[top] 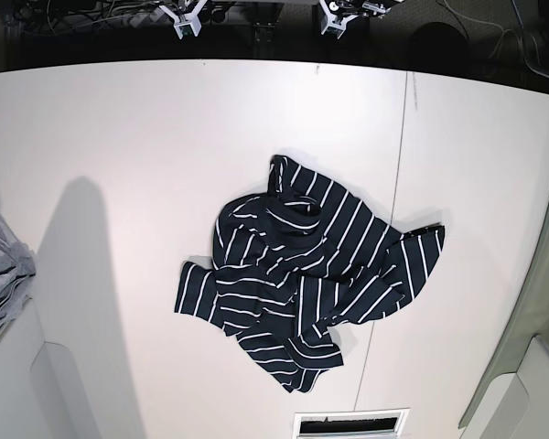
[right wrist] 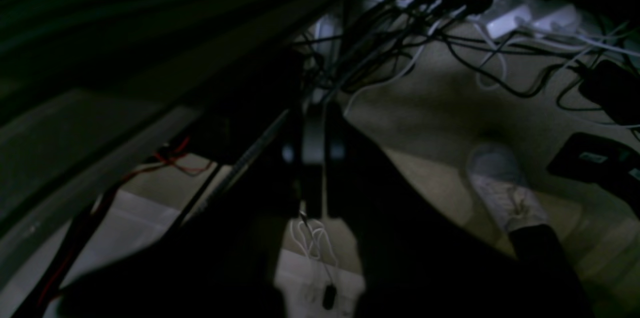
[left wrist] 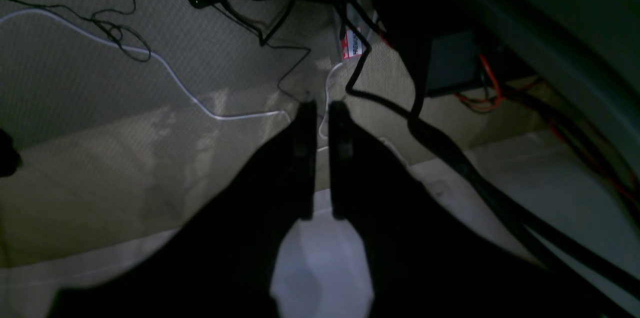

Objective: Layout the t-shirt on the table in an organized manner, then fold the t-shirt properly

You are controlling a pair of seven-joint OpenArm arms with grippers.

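Observation:
The t-shirt [top: 302,283], dark navy with thin white stripes, lies crumpled in a heap near the middle of the white table [top: 119,137]. Its folds overlap and no sleeve is spread flat. Both gripper ends show at the top edge of the base view. In the left wrist view my left gripper [left wrist: 321,108] points down at the carpeted floor, its dark fingers [left wrist: 305,158] nearly together with only a slim gap and nothing between them. My right gripper [right wrist: 321,110] hangs over the floor too, jaws together and empty. The shirt shows in neither wrist view.
A thin dark seam [top: 398,210] crosses the table under the right part of the shirt. Plain grey cloth [top: 0,265] lies at the left edge. A white slotted frame [top: 350,423] sits at the near edge. Cables [left wrist: 440,138] and a pale shoe [right wrist: 500,188] lie on the floor.

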